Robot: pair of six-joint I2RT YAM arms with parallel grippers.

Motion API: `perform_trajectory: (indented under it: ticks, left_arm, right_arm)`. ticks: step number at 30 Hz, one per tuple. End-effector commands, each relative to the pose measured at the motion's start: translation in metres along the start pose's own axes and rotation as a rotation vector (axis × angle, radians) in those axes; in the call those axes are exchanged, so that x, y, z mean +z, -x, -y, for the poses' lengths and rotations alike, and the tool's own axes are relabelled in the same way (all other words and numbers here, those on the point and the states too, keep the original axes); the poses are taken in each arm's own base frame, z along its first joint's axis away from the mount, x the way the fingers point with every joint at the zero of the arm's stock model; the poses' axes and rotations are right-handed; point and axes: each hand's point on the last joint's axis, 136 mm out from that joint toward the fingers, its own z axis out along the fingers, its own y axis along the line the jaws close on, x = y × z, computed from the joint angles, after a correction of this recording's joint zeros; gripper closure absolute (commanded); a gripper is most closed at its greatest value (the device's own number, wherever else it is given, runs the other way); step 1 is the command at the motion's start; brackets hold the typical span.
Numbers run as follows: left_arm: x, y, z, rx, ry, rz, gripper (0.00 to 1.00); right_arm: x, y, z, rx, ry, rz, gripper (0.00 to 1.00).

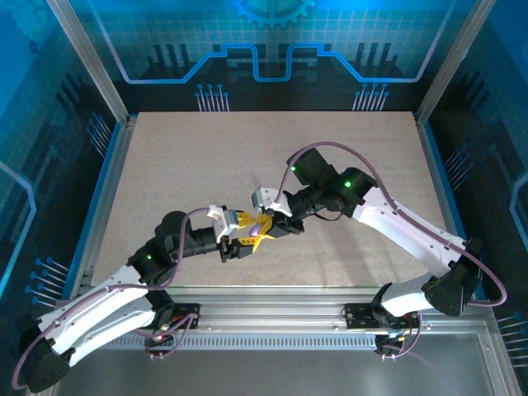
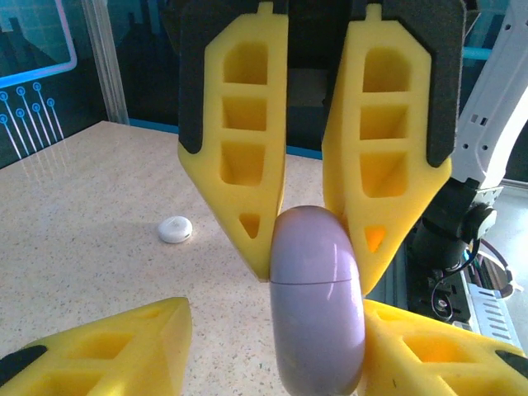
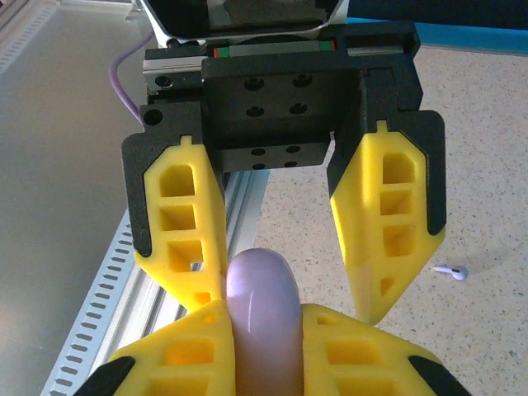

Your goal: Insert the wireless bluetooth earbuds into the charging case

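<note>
The lilac charging case [image 2: 318,313] stands on edge in the air, lid seam closed, with my right gripper [image 3: 262,318] shut on it. My left gripper [image 2: 272,330] faces it head-on and is open around the same case [image 3: 262,285]. One left finger touches the case's side, while the other finger [image 3: 388,239] stands clear with a gap. In the top view both grippers meet over the near middle of the table, left [image 1: 246,236] and right [image 1: 274,224]. One small lilac-white earbud [image 3: 451,271] lies on the table beyond the fingers.
A small white round puck [image 2: 176,229] lies on the speckled table [image 1: 272,157]. The metal rail [image 1: 272,318] at the table's near edge runs just below the grippers. Blue enclosure walls surround the table.
</note>
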Motion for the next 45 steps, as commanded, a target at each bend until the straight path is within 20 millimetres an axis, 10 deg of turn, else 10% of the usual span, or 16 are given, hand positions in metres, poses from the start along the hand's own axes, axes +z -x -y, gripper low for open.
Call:
perform_trajectory:
  ticks: [1,11,20,27,45]
  left_arm:
    - [0.001,0.015,0.005,0.029,-0.028,0.044,0.46]
    - [0.001,0.014,0.005,0.024,-0.029,0.047,0.43]
    - [0.000,0.016,0.006,0.028,-0.033,0.049,0.79]
    - [-0.002,0.016,0.007,0.029,-0.031,0.049,0.80]
    - [-0.002,0.022,0.007,0.029,-0.031,0.074,0.79]
  right_arm:
    - [0.001,0.014,-0.006,-0.005,0.037,0.043,0.89]
    - [0.001,0.018,-0.004,-0.008,0.029,0.059,0.89]
    - [0.003,0.017,-0.003,0.006,0.034,0.059,0.86]
    - [-0.016,0.017,0.012,-0.031,-0.120,0.075,0.52]
    - [-0.008,0.007,0.019,0.023,-0.140,0.062,0.46]
